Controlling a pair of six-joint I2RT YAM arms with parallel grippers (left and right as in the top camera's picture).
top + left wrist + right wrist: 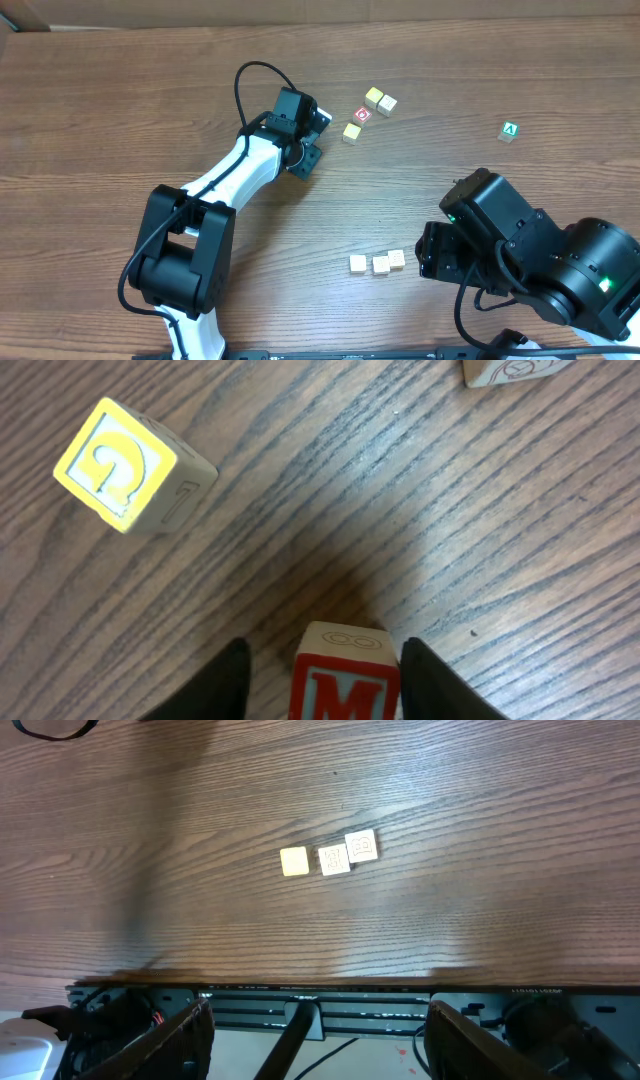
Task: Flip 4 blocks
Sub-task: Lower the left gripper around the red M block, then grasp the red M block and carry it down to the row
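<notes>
A red block with a white "M" [345,685] stands between the fingers of my left gripper [322,652]. The gripper is open: there is a clear gap on the block's left side and the right finger is close beside it. A yellow-faced block [130,465] lies ahead to the left, mostly hidden from above by my left gripper. In the overhead view my left gripper [316,122] hides the "M" block. A yellow and a pale block [373,97] [387,104] sit just beyond. My right gripper [320,1035] hangs open and empty over the table.
A red "O" cube [362,115] lies between the yellow and pale blocks. A green "A" cube [510,131] sits far right. Three cream blocks in a row [381,264] lie near the right arm, the same row of cream blocks [335,859] shows in the right wrist view.
</notes>
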